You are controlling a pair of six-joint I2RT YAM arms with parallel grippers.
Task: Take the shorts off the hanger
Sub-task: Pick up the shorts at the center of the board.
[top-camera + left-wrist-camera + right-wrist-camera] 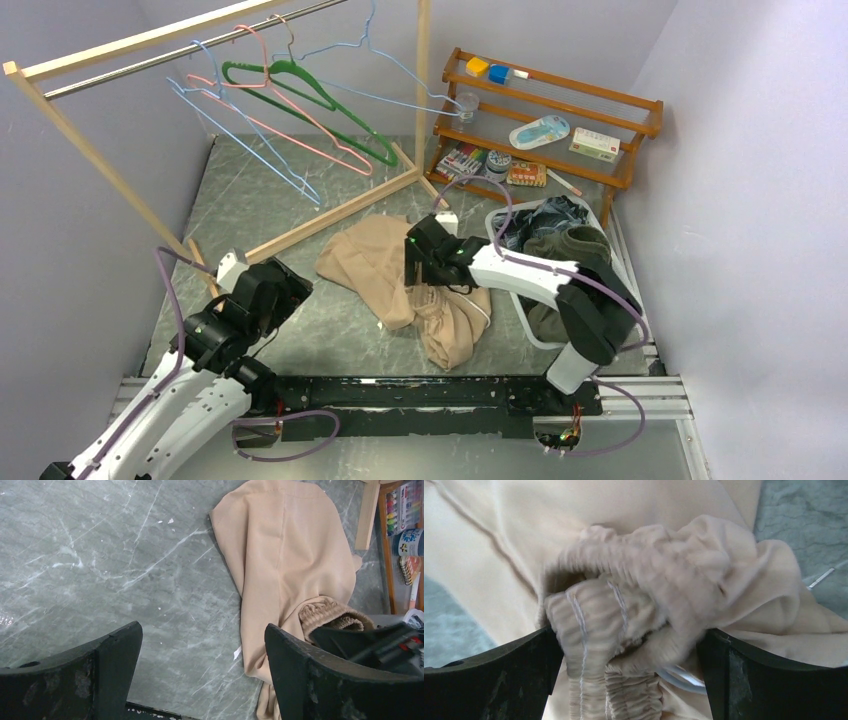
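Observation:
A pair of light beige shorts (370,262) lies crumpled on the grey table, still on a hanger. It also shows in the left wrist view (290,555). My right gripper (430,262) is low over its bunched elastic waistband (634,580). The jaws (626,635) stand wide apart with the waistband filling the gap between them. A pale curved part of the hanger shows under the cloth. My left gripper (275,290) is open and empty above bare table to the left of the shorts (200,630). Dark navy shorts (545,220) and olive shorts (575,245) lie in a basket.
A wooden rack with a metal rail (190,45) holds bare green (300,90), pink (280,110) and blue (240,140) hangers at the back left. A wooden shelf (550,110) with small items stands at the back right. The white basket (527,322) sits at the right.

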